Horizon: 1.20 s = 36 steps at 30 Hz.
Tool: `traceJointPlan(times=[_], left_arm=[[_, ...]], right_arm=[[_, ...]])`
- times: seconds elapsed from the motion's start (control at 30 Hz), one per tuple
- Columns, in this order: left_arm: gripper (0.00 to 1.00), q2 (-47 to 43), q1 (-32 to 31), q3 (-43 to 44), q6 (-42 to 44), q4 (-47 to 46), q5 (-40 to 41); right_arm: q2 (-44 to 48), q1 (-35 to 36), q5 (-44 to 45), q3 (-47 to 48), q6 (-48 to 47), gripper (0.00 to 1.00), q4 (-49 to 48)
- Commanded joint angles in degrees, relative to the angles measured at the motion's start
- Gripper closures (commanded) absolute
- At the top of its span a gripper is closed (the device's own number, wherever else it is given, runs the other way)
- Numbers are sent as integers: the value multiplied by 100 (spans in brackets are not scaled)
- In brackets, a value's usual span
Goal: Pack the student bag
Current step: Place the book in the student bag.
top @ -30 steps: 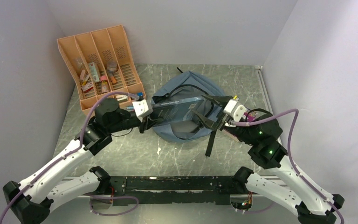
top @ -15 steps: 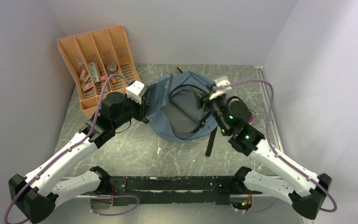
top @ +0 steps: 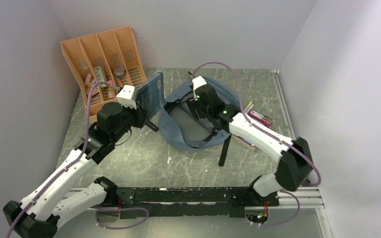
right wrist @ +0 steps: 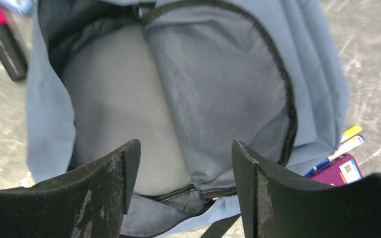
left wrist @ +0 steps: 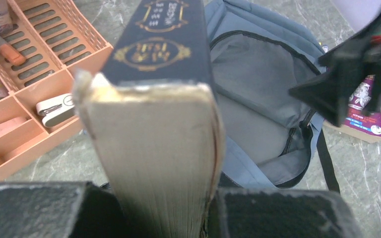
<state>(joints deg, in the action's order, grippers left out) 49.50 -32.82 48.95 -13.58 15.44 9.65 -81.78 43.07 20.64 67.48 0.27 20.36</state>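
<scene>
Student bag lies flat at mid-desk, main compartment unzipped and gaping, grey lining exposed. Left hand is just left of the bag, clamped on a dark hardcover book raised off the desk. Right hand hangs above the bag's opening, fingers spread wide, nothing between them. Orange organizer stands beyond the bag's left side; a purple booklet lies just right of the bag.

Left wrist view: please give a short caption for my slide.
Left tool holds a dark book, with the open student bag behind.
</scene>
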Motion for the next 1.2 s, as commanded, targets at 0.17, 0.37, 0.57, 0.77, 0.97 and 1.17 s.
traceJointPlan(times=[0.17, 0.37, 0.57, 0.77, 0.97, 1.17], left_arm=[[95, -589, 34, 42, -462, -552, 328], [95, -551, 35, 51, -618, -303, 347], [95, -399, 32, 334, -991, 136, 515], [95, -343, 38, 296, -1129, 150, 545], [95, -332, 41, 407, -1256, 317, 770], [95, -352, 37, 400, -1304, 380, 870]], right_arm=[[-1646, -114, -607, 809, -577, 24, 691], [-2410, -75, 55, 1126, -1100, 23, 745], [-2798, -54, 393, 1101, -1557, 23, 513], [-3208, 20, 763, 1167, -1898, 23, 239], [-3551, 143, 1575, 1086, -2337, 25, -75], [-3563, 219, 1990, 1042, -2438, 51, -434]])
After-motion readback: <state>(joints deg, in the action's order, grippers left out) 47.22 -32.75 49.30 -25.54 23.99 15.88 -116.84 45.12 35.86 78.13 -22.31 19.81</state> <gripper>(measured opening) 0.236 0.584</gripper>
